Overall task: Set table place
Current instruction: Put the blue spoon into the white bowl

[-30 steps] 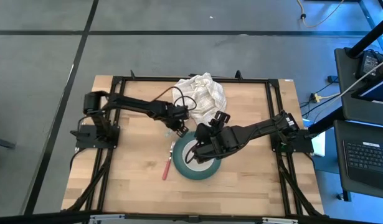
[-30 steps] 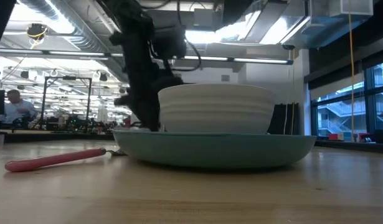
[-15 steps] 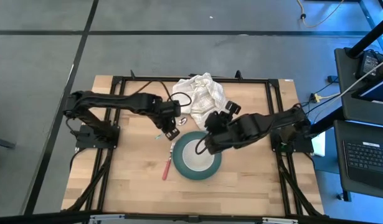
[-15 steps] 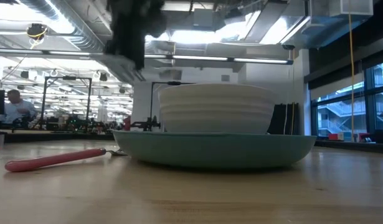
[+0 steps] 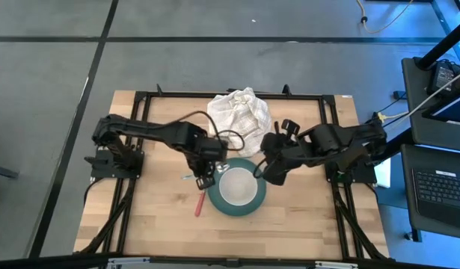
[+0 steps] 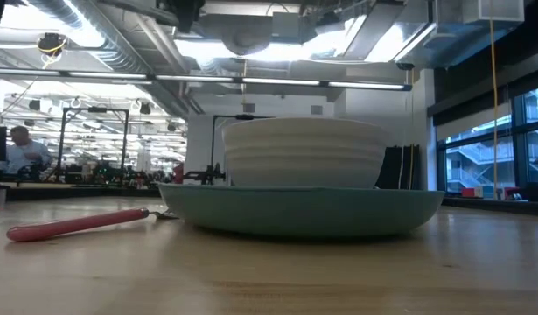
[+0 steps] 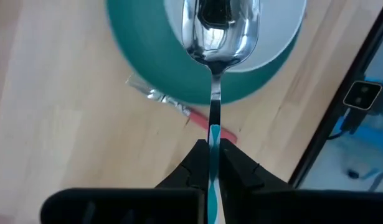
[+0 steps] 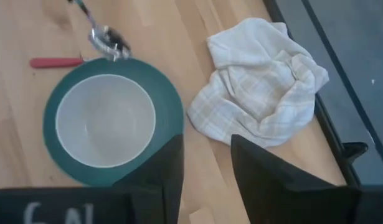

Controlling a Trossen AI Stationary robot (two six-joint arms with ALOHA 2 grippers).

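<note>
The teal plate [image 5: 237, 205] lies on the wooden table [image 5: 155, 224] with the white bowl [image 5: 239, 187] standing in it; both show in the low view, plate [image 6: 303, 210] and bowl [image 6: 303, 153]. The red-handled fork [image 5: 200, 203] lies flat left of the plate. My left gripper [image 5: 205, 175] is shut on the metal spoon [image 7: 219, 28] over the plate's left rim. My right gripper [image 5: 273, 170] is open and empty, above the plate's right edge. My left gripper pinches the spoon's handle [image 7: 213, 140] between its two fingers [image 7: 194, 165]. The spoon sticks out forward along the fingers, its bowl end [image 8: 107, 37] over the plate's left rim. It is lifted clear of the table and the plate.
A crumpled white checked cloth [image 5: 239, 112] lies at the table's far edge, behind the plate. Black frame rails [image 5: 330, 127] run along the table's edges. Bare wood shows on the near side and the left.
My left gripper has risen to the top edge of the low view and gone toward the near edge with the spoon, coming beside the plate's left rim. My right gripper has drawn back from over the bowl toward the table's right edge. Plate, bowl and fork have stayed put.
</note>
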